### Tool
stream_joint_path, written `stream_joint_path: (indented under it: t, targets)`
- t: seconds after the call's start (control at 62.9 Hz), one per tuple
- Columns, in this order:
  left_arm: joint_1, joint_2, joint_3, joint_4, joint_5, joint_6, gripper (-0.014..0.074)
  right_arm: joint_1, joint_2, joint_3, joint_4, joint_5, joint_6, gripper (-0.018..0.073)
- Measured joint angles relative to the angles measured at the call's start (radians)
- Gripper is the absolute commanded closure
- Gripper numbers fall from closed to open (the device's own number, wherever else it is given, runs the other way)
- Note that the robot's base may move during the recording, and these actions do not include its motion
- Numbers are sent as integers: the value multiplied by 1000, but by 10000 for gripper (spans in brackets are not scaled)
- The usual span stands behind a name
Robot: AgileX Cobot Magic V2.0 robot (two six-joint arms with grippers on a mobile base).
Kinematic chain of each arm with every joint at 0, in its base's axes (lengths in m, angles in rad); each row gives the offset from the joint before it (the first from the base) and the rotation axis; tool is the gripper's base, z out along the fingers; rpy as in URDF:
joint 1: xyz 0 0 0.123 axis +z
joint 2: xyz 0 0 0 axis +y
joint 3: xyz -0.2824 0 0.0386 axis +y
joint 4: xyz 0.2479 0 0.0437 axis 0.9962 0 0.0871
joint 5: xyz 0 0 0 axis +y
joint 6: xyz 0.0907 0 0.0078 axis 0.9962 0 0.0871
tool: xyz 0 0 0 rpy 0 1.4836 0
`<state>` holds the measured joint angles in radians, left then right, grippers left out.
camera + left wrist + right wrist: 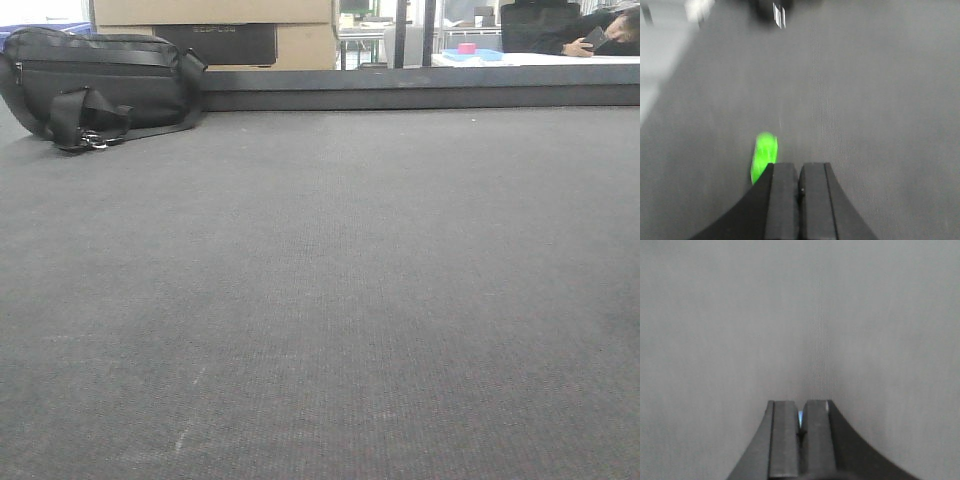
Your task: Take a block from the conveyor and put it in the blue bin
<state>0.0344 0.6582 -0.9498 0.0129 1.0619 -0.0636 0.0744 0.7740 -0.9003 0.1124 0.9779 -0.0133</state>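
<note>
Green block (764, 156) on grey conveyor (880, 100), left hand (798, 172) closed beside it

**A:** what sort of place is this, a warehouse?

**B:** more like a lab or workshop imo. Wide grey belt (330, 300), cardboard boxes (215, 30) stacked behind it, a black bag (95, 80) sitting on it, and someone (600, 35) leaning on a white table (560, 60) at the back.
</note>
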Motion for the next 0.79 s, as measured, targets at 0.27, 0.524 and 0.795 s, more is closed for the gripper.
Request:
stream_joint_path:
  t: [0.27, 0.524, 0.795]
  targets:
    - [0, 371, -182, -53, 151, 0, 708, 0, 360, -133, 0, 223, 2, 721]
    - [0, 580, -208, -55, 159, 2, 708, 0, 529, -137, 0, 235, 5, 542]
    - [0, 660, -208, -55, 157, 2, 708, 0, 543, -126, 0, 197, 3, 180]
